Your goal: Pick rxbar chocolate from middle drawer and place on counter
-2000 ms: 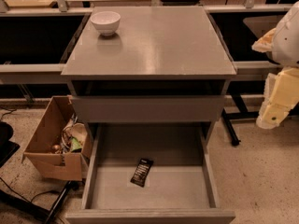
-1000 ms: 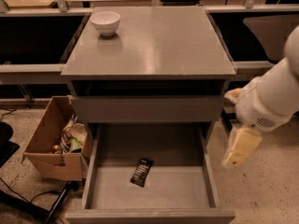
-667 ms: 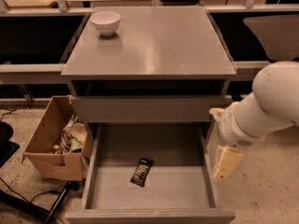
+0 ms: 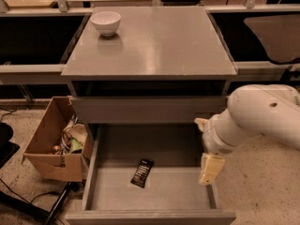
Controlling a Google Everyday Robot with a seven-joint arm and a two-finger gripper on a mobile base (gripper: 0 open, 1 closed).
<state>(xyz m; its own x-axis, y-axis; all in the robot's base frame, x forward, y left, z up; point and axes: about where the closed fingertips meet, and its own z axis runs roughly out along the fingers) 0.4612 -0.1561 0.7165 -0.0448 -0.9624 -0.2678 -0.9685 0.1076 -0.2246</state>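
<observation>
rxbar chocolate (image 4: 142, 173) on middle drawer (image 4: 164, 192) floor | tool (image 4: 210, 168) above right wall, state unclear | bowl (image 4: 105, 22) on counter (image 4: 154, 46)

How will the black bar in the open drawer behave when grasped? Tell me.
The rxbar chocolate lies flat and thin, so it is probably light and a little bendy. On the smooth floor of the middle drawer it may slide if nudged rather than roll. The end effector hangs by the drawer's right wall.

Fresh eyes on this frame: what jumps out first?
The big white arm at right, its gripper hanging over the open drawer by its right wall. The black bar lies alone on the drawer floor, left of the gripper. A white bowl sits on the counter, back left.
</observation>
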